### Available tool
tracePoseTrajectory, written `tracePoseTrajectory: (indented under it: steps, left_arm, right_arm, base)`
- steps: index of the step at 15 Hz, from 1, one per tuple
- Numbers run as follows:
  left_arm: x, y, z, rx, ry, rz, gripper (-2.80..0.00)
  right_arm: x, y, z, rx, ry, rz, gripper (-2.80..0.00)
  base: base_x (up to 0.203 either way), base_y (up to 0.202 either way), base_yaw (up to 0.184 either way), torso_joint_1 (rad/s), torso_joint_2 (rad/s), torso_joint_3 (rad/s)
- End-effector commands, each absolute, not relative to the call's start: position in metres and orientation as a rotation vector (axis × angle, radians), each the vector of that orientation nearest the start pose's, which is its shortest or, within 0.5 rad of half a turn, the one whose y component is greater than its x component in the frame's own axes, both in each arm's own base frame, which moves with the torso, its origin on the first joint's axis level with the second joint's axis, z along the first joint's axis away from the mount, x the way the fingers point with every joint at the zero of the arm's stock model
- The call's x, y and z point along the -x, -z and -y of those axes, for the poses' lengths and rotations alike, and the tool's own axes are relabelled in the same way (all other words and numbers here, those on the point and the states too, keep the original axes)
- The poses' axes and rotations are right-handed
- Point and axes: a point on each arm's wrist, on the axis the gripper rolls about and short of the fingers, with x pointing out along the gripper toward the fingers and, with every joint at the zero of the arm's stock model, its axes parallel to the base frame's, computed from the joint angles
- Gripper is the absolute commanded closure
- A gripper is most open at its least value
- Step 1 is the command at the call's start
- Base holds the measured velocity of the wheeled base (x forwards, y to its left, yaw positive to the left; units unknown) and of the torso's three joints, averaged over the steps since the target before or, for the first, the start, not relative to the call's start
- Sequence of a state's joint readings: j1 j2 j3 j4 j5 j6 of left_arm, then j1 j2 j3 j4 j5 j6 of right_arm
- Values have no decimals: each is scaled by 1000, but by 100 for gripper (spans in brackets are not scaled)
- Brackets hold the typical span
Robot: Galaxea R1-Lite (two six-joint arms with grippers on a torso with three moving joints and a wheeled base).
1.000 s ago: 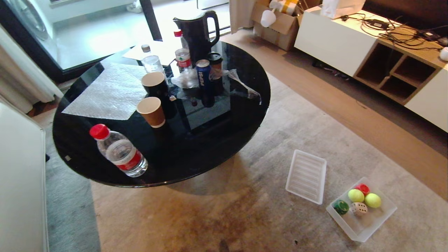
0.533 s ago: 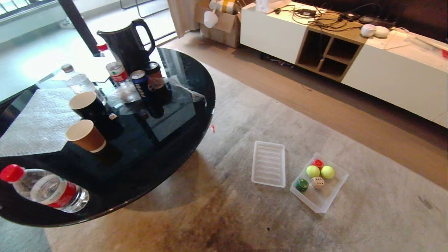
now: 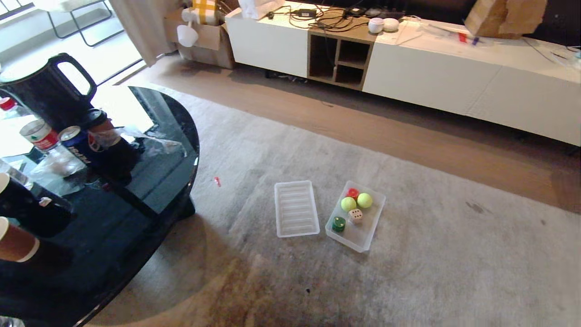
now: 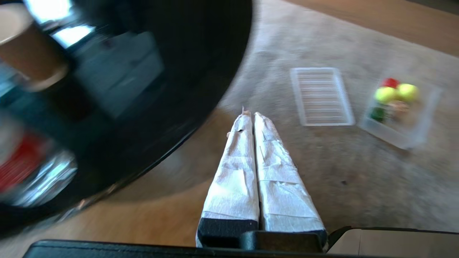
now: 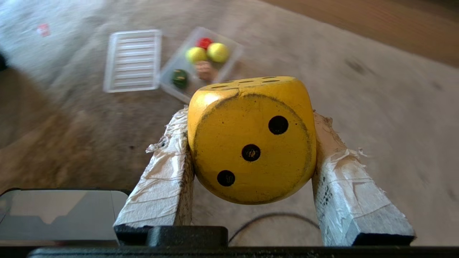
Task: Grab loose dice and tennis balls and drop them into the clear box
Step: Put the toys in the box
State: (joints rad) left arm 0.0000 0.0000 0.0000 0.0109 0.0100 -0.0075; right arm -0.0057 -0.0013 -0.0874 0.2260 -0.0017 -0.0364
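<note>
Right gripper (image 5: 251, 143): taped white fingers (image 5: 161, 175) clamped on either side of the bright yellow die with black pips (image 5: 251, 139), three-pip face toward the wrist camera. Die held in the air over the grey carpet (image 5: 358, 107), well apart from the box.

Left gripper (image 4: 252, 118): taped fingers pressed together, holding nothing, hanging above the carpet just beside the rim of the round black glass desk (image 4: 200, 89).

Shallow clear plastic box (image 3: 368, 231) sits on the carpet, well right of the desk in the head view. Inside it: two yellow-green tennis balls (image 3: 348, 203) (image 3: 364, 200) side by side, a beige die with dark pips (image 3: 356, 215) just nearer the robot, a red die (image 3: 352, 192) at the far end, a green die (image 3: 338, 223) toward the near left corner. Flat ribbed translucent lid (image 3: 296, 208) lies on the carpet just left of the box, apart from it.

On the desk: black kettle (image 3: 45, 93), blue can (image 3: 77, 143), brown paper cup (image 3: 16, 240), water bottles. Long white low cabinet (image 3: 454, 86) along the far wall.
</note>
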Motion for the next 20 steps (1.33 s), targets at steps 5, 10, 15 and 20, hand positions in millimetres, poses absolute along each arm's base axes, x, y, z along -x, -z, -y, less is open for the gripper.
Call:
tracePoseTrajectory:
  steps: [5,10,15,20]
  left_arm:
    - [23,-74,0,8,-11,-11,0]
    - [23,-74,0,6,-11,-12,0]
    - [23,-74,0,6,-11,-12,0]
    - [23,-74,0,6,-11,-11,0]
  right_arm:
    - [31,-76,0,36,5,-138,0]
    - [31,-76,0,36,5,-138,0]
    - [31,-76,0,36,5,-138,0]
    - [31,-76,0,38,5,-138,0]
  base:
    - [-1,1,-38,2,2,2]
    - [0,0,0,0,0,0]
    - [12,0,0,1,-1,1]
    - [142,0,-1,2,2,1]
